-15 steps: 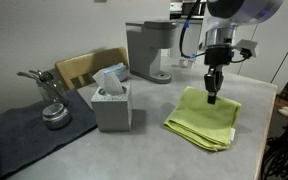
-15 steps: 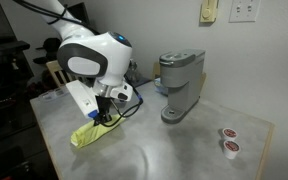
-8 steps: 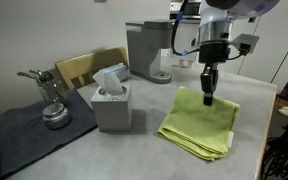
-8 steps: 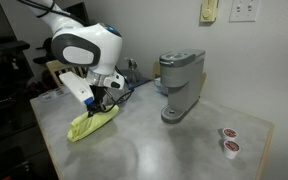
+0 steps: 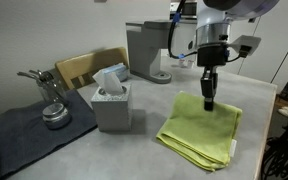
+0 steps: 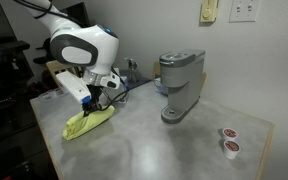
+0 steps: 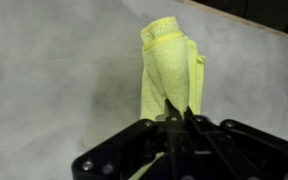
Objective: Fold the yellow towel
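Note:
The yellow towel (image 5: 201,133) lies in folded layers on the grey table, right of the grey tissue box (image 5: 112,101). It also shows in an exterior view (image 6: 89,122) and in the wrist view (image 7: 170,66). My gripper (image 5: 208,100) stands upright over the towel's far edge, shut on the cloth and holding that edge up. In the wrist view the fingers (image 7: 176,110) are pressed together with the towel pinched between them.
A grey coffee maker (image 5: 148,50) stands behind the towel; it also shows in an exterior view (image 6: 179,83). A dark grey mat (image 5: 24,133) holds a metal tool (image 5: 49,95). A wooden chair back (image 5: 86,68) stands behind the box. Two coffee pods (image 6: 227,141) sit far off.
My gripper has dragged the towel a little way, and the towel's near part has slid and spread along the table. The jaws stay closed on the cloth.

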Tool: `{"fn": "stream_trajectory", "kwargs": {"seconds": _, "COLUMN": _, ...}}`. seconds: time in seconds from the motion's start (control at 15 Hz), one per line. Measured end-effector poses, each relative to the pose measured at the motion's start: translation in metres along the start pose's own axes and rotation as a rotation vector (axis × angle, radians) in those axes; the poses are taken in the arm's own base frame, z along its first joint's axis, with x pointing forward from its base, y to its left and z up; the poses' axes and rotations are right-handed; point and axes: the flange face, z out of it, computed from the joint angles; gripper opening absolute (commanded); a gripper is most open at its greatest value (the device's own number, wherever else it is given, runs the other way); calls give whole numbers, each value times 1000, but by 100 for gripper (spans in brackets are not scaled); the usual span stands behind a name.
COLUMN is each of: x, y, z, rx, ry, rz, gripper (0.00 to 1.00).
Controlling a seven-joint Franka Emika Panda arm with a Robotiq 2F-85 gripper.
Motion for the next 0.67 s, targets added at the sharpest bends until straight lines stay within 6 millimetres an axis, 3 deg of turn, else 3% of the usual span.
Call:
{"fn": "stream_trajectory", "kwargs": {"seconds": 0.33, "x": -2, "y": 6, "z": 10, "rx": 10, "ry": -30, "rz": 12, "gripper": 1}}
{"fn": "stream_trajectory", "kwargs": {"seconds": 0.67, "x": -11, "y": 48, "z": 4, "rx": 5, "ry": -25, "rz": 87, "gripper": 1}}
